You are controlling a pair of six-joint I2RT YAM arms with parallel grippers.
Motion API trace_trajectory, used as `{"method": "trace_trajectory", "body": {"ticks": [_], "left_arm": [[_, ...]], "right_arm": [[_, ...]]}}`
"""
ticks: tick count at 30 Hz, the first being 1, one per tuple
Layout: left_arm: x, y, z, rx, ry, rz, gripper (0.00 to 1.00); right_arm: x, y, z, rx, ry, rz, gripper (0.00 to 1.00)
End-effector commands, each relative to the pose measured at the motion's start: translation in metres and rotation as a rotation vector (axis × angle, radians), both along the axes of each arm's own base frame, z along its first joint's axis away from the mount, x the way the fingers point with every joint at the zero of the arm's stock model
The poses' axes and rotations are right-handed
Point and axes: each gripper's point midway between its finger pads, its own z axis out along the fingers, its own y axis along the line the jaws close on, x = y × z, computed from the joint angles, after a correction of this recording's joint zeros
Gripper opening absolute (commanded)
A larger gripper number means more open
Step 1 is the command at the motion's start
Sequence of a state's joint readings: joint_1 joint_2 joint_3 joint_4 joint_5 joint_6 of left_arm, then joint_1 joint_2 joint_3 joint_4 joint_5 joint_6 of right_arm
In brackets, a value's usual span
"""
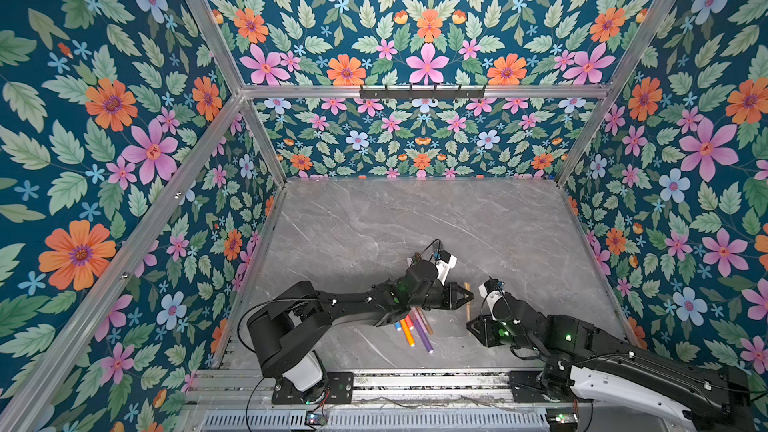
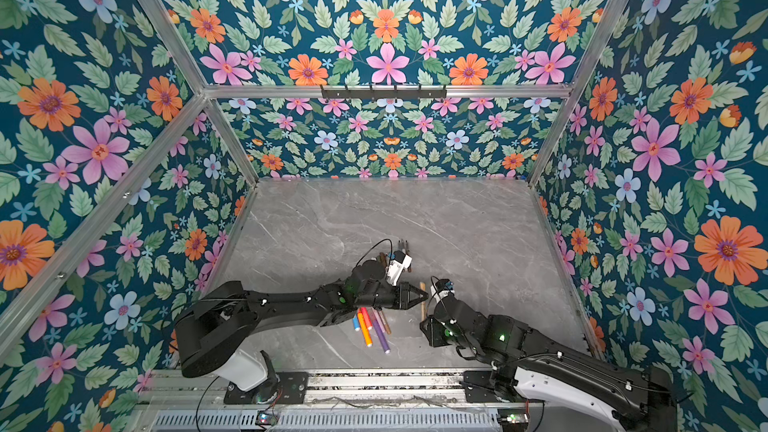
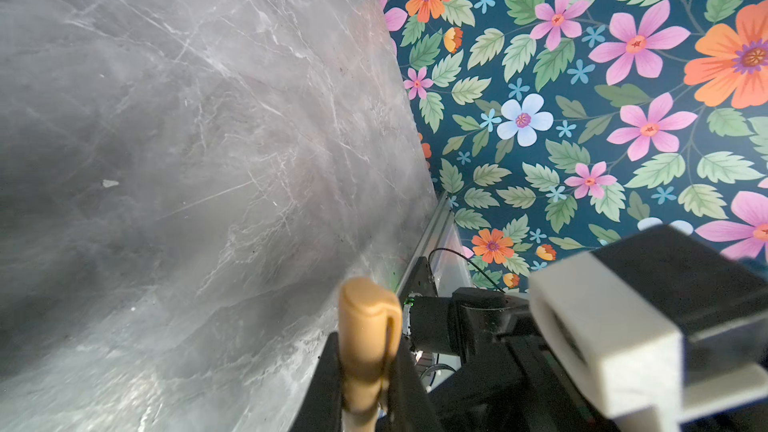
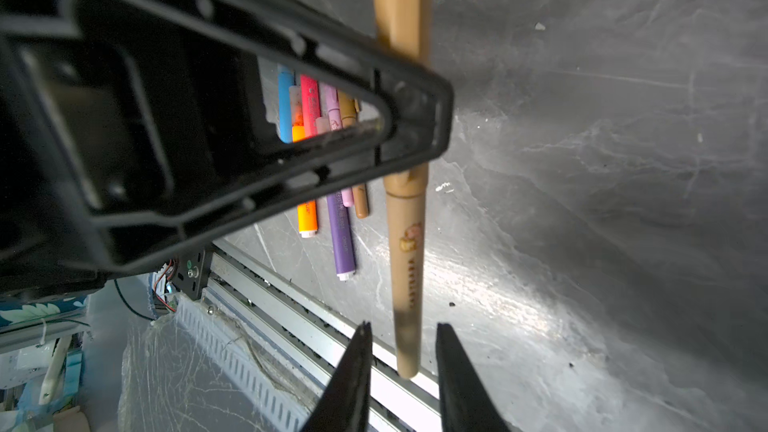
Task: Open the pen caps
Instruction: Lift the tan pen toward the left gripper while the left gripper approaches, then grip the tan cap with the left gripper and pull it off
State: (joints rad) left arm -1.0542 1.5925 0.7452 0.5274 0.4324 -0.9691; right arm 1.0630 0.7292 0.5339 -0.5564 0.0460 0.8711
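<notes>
Tan plastic comes nearest: the tail of the tan pen [image 4: 409, 251] hangs between the fingers of the right gripper [image 4: 403, 326]. That gripper is spread, with one finger on each side of the tail and a sliver of gap on both sides. The barrel is slim and matte. It carries a small cartoon print and a row of brown lettering, and a dark smudge marks it near the tail.

Beside the tan pen, on the left arm's side and flat on the table [image 1: 345, 239], lies a heap of pens [image 1: 413, 330] partly under that arm. It holds an orange pen [image 4: 306, 218], a purple pen [image 4: 343, 239], and blue, pink-red and brown ones. I cannot sort their caps with any certainty.

Further along the tan pen a step marks where the tan cap [image 3: 365, 326] begins, thicker than the barrel and seated on it, not pulled off. The left gripper [image 1: 468, 296] is pressed together on this cap, crossing the pen at right angles. In the left wrist view the cap's rounded end and a moulded clip along one side stick out past the black jaws.

Beyond the tan pen, a few thin dark pen shapes [image 2: 404, 248] lie on the grey marbled table, half hidden by the left arm's wrist camera.
</notes>
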Motion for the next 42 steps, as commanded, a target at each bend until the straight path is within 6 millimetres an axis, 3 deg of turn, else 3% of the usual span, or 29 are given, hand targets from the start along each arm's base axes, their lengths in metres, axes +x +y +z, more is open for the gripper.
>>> {"method": "trace_trajectory", "body": {"ticks": [1, 7, 10, 15, 17, 19, 20, 23, 25, 26, 28, 30, 35, 42], "left_arm": [[-0.001, -0.003, 0.012, -0.049, -0.01, -0.012, 0.0], [-0.005, -0.004, 0.027, -0.133, 0.01, -0.021, 0.0], [-0.006, -0.004, 0.033, -0.15, 0.011, -0.023, 0.0], [-0.006, -0.001, 0.038, -0.16, 0.007, -0.021, 0.0], [0.0, 0.001, 0.041, -0.162, 0.001, -0.009, 0.0], [0.017, 0.007, 0.044, -0.164, 0.001, 0.018, 0.0], [0.035, 0.012, 0.051, -0.181, -0.008, 0.046, 0.0], [0.109, 0.041, 0.058, -0.143, -0.047, 0.176, 0.0], [0.148, 0.06, 0.045, -0.017, -0.059, 0.262, 0.0], [0.156, 0.065, 0.041, 0.014, -0.057, 0.273, 0.0], [0.158, 0.069, 0.039, 0.027, -0.071, 0.272, 0.0], [0.157, 0.079, 0.025, 0.091, -0.075, 0.284, 0.0], [0.158, 0.131, -0.034, 0.312, -0.036, 0.336, 0.0], [0.166, 0.184, -0.082, 0.45, 0.015, 0.379, 0.0]], "right_arm": [[0.009, -0.003, 0.006, -0.039, -0.05, -0.013, 0.29], [0.021, 0.005, 0.01, -0.055, -0.047, -0.009, 0.31], [0.024, 0.007, 0.012, -0.051, -0.052, -0.01, 0.25], [0.024, 0.007, 0.01, -0.049, -0.051, -0.008, 0.0], [0.022, 0.009, 0.007, -0.038, -0.038, -0.003, 0.0], [0.019, 0.011, -0.002, -0.015, -0.009, -0.009, 0.0], [0.016, 0.016, -0.009, 0.017, 0.022, -0.014, 0.0], [0.0, 0.032, -0.031, 0.073, 0.054, -0.006, 0.0], [-0.005, 0.034, -0.038, 0.049, 0.067, -0.012, 0.0], [-0.006, 0.033, -0.042, 0.04, 0.077, -0.017, 0.0], [-0.005, 0.028, -0.042, 0.021, 0.075, -0.031, 0.0], [-0.002, 0.02, -0.04, 0.001, 0.057, -0.049, 0.0], [0.005, -0.003, -0.049, 0.002, 0.063, -0.104, 0.0], [0.002, -0.028, -0.067, 0.004, 0.078, -0.156, 0.0]]}}
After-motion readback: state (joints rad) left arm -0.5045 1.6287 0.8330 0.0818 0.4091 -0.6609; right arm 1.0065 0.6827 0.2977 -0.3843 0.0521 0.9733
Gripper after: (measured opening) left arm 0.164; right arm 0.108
